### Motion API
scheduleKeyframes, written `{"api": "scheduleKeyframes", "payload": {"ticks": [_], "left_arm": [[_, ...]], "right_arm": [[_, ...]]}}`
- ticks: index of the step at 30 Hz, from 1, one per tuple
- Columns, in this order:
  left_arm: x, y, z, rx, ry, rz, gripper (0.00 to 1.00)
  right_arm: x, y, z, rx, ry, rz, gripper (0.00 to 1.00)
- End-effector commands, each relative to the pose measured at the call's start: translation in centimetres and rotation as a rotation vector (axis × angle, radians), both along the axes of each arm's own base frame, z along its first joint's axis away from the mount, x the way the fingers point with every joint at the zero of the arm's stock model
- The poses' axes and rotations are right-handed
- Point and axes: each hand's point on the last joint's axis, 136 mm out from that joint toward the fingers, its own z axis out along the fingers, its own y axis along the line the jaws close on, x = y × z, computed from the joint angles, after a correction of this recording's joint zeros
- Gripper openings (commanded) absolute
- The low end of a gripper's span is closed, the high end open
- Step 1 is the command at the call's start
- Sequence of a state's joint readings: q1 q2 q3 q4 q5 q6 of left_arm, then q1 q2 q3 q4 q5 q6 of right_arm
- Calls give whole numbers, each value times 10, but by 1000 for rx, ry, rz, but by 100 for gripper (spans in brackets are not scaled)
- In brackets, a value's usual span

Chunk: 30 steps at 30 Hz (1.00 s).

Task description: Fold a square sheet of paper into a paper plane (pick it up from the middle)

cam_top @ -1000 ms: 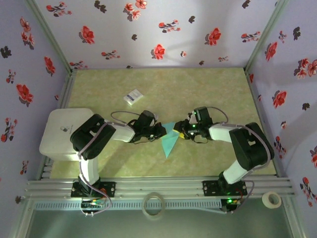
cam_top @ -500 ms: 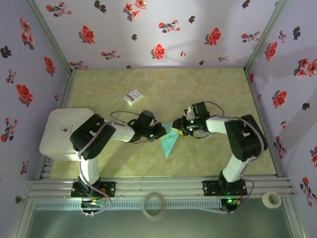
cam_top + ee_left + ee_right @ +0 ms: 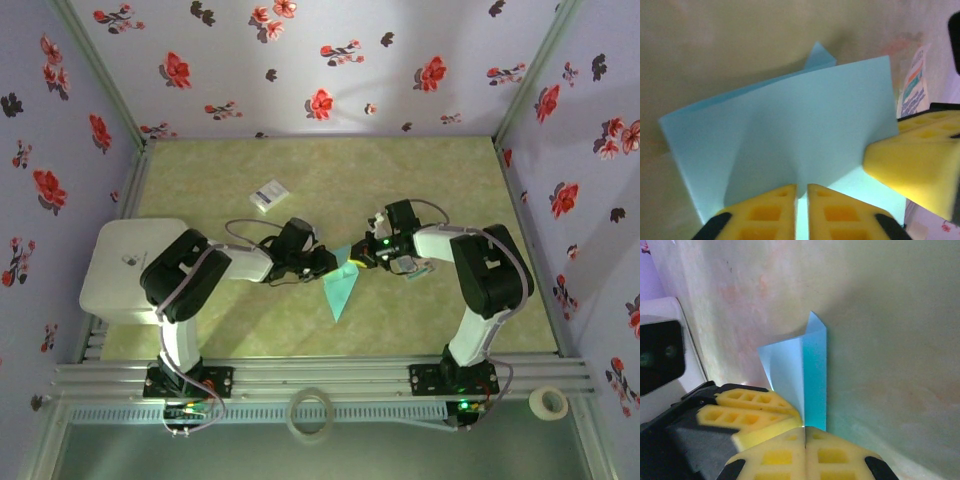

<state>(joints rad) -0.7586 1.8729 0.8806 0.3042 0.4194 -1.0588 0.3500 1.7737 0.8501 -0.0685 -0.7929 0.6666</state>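
Note:
The teal paper, folded into a slim pointed paper plane [image 3: 338, 292], lies mid-table with its tip toward the front rail. My left gripper [image 3: 328, 262] is at its upper left edge and my right gripper [image 3: 360, 262] at its upper right. In the left wrist view the paper [image 3: 790, 115] stands up as a raised flap. Its fold runs down into the narrow slit between my left gripper's [image 3: 801, 192] yellow fingers, which stand slightly open. In the right wrist view my right gripper [image 3: 805, 432] is shut on the paper's [image 3: 790, 370] lower edge, with the left gripper's fingers [image 3: 750, 405] close beside it.
A small white card [image 3: 268, 194] lies behind the left arm. A small printed card [image 3: 912, 85] lies just beyond the paper. A white box [image 3: 125, 270] sits at the left edge. Two tape rolls [image 3: 310, 412] [image 3: 547, 402] rest on the front rail. Flowered walls enclose the table.
My right gripper has closed on the paper's edge. My left gripper's fingers have parted to a narrow slit. The paper has stayed in place.

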Motion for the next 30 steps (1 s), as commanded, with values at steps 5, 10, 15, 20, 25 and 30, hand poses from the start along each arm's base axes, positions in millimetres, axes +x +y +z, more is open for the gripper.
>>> {"api": "scheduleKeyframes", "payload": {"ticks": [5, 10, 15, 20, 25, 30], "left_arm": [[5, 9, 49, -11, -120, -3, 23], [-2, 17, 53, -28, -123, 16, 22], [-11, 6, 46, -53, -96, -10, 15], [-16, -6, 22, -37, -24, -37, 9], [-18, -7, 6, -16, 2, -35, 7], [-22, 2, -11, 28, 23, -23, 5]], "right_arm": [[4, -12, 7, 18, 28, -226, 0], [-2, -22, 1, -8, 46, -412, 0], [-13, -22, -6, -19, 53, -482, 0], [-17, -22, -8, -20, 60, -486, 4], [-18, -18, -6, 3, 54, -457, 8], [-19, -8, -1, 33, 27, -382, 16]]}}
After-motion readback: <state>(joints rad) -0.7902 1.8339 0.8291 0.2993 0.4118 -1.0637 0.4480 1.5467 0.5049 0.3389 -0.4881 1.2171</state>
